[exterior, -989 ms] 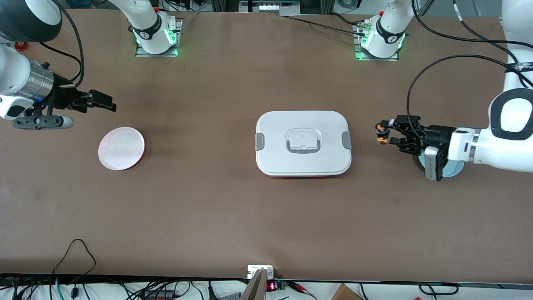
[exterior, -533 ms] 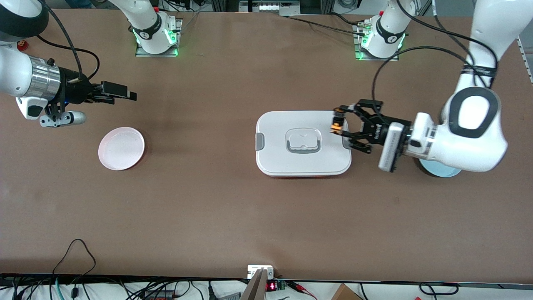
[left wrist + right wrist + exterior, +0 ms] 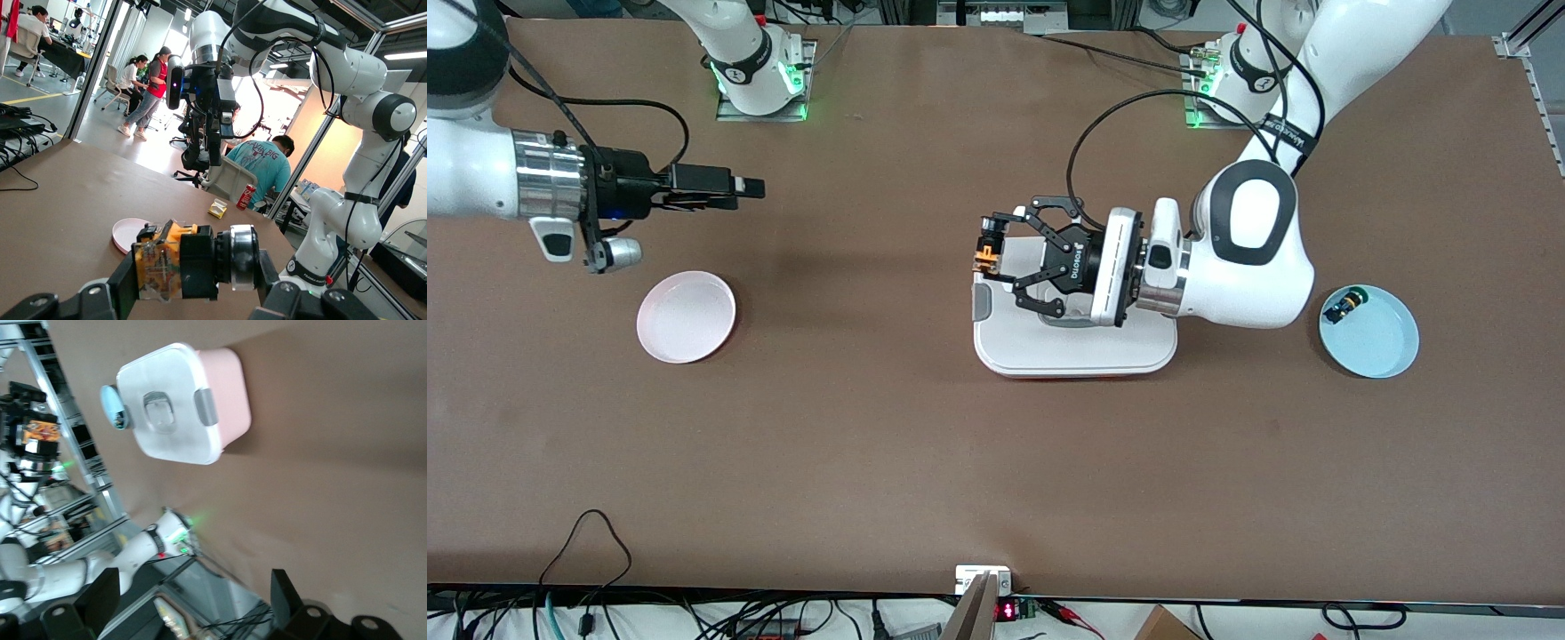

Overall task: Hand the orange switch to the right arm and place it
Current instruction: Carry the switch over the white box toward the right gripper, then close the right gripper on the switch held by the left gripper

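My left gripper (image 3: 996, 253) is shut on the orange switch (image 3: 986, 252) and holds it in the air over the edge of the white lidded box (image 3: 1076, 342) that faces the right arm's end. In the left wrist view the switch (image 3: 190, 263) lies sideways between the fingers (image 3: 123, 283), orange body at one end, silver ring at the other. My right gripper (image 3: 751, 188) is open and empty, held above the table and pointing slantwise down, well apart from the switch. It also shows in the left wrist view (image 3: 212, 143). The right wrist view shows its own open fingers (image 3: 103, 597).
A pink plate (image 3: 686, 316) lies below the right gripper, nearer the front camera. A light blue plate (image 3: 1378, 342) at the left arm's end holds another small switch (image 3: 1345, 307). The box shows in the right wrist view (image 3: 180, 407).
My left arm has carried the switch from beside the blue plate to over the box's edge at the right arm's end. My right gripper has moved toward the table's middle.
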Available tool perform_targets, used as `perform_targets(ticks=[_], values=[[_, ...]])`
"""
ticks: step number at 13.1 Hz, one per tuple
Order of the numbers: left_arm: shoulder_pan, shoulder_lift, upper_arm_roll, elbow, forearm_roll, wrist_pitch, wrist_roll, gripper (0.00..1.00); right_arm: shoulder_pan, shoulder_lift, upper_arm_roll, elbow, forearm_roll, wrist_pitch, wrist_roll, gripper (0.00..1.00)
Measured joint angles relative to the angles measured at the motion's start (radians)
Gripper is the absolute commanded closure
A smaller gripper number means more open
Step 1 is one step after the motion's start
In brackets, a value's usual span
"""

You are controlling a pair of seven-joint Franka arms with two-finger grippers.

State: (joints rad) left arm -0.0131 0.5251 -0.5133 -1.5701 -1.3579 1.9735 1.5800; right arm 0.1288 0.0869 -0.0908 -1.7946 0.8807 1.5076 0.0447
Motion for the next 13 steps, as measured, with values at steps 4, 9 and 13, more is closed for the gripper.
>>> perform_targets(ticks=[4,9,13], values=[[-0.032,0.000,0.000,-0.024,-0.109,0.066,0.143,0.65,-0.024,0.013,-0.002,-0.140,0.213,0.002,0.000,0.00],[-0.054,0.000,0.002,-0.033,-0.133,0.087,0.174,0.65,0.001,0.040,0.003,-0.196,0.417,0.041,0.000,0.00],[-0.053,0.000,0.004,-0.034,-0.133,0.087,0.175,0.65,0.058,0.069,0.008,-0.200,0.530,0.081,0.002,0.00]])
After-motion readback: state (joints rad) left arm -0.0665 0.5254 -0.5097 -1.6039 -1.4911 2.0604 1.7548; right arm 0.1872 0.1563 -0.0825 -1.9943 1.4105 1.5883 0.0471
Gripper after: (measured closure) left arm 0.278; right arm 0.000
